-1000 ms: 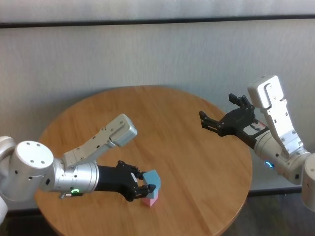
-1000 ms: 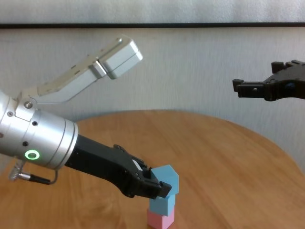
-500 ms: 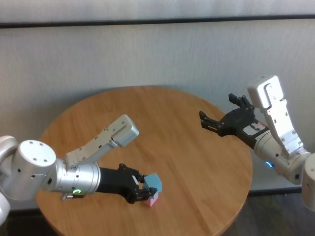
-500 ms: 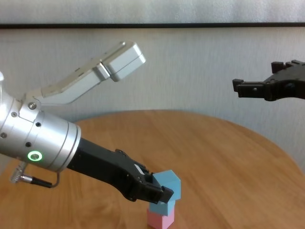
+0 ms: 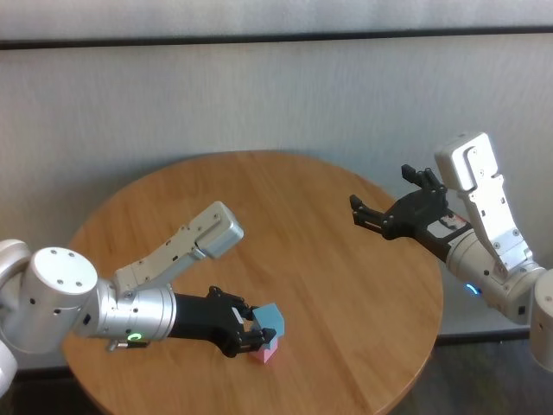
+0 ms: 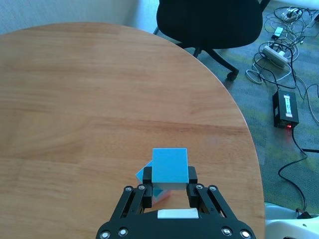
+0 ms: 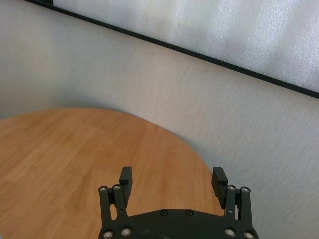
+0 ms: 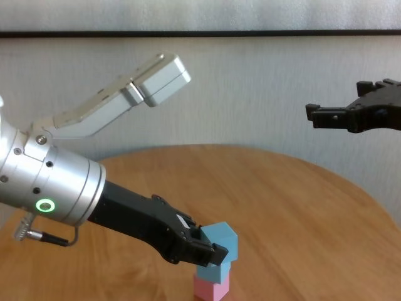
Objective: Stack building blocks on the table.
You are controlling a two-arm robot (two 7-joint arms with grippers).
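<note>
A pink block (image 8: 211, 289) stands on the round wooden table (image 5: 285, 207) near its front edge, with a light blue block (image 8: 212, 273) on top of it. My left gripper (image 5: 255, 330) is opening around the second light blue block (image 5: 270, 318), which rests on the stack, turned a little against the block below. In the left wrist view the upper block (image 6: 169, 167) sits between the fingers (image 6: 147, 179), and a corner of the lower blue block (image 6: 141, 175) shows beside it. My right gripper (image 5: 380, 192) is open and empty, raised above the table's right side.
In the left wrist view a black office chair (image 6: 209, 20) and cables with a power strip (image 6: 279, 50) lie on the floor beyond the table's edge. A grey wall (image 7: 149, 79) stands behind the table.
My left gripper has lowered the top blue block onto the stack over the last second. In the last half second it has hardly moved. The right arm has not moved.
</note>
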